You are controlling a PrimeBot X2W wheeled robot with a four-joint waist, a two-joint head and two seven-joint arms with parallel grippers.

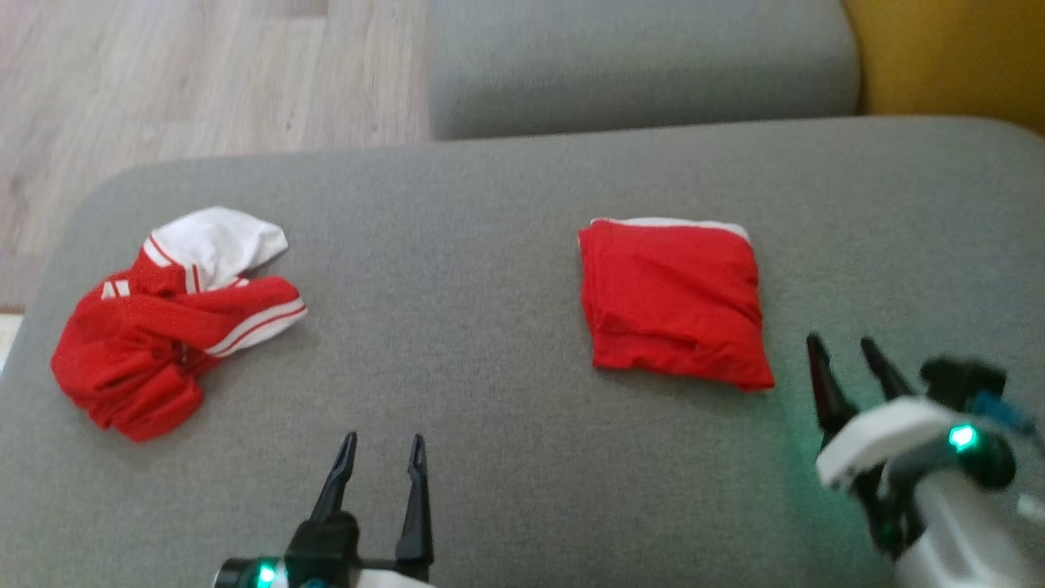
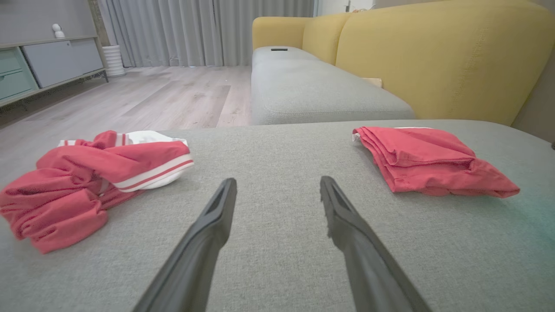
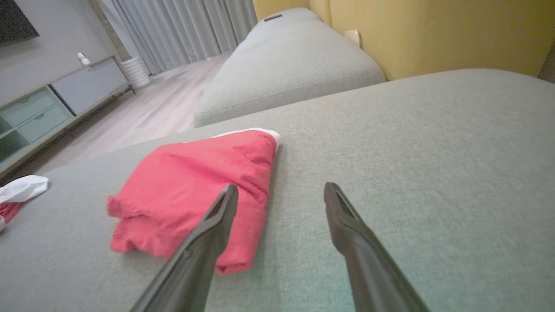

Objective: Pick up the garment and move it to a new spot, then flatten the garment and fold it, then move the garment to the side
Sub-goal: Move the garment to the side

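Location: a home living room. Indicators: a yellow-backed sofa [image 2: 433, 56] with grey seat cushions [image 2: 303, 91], full-length grey curtains [image 2: 195, 30], a pale wood-plank floor [image 2: 151, 95], and a low sideboard [image 2: 52, 60] with drawers.

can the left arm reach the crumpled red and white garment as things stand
Probably yes: the left gripper is open and empty, and the crumpled garment lies to its left with bare grey cushion between.

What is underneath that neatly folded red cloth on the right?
The folded red cloth lies flat on the grey cushion. A thin white strip peeks out along its far edge, probably the garment's own white part. Whatever else lies beneath is covered.
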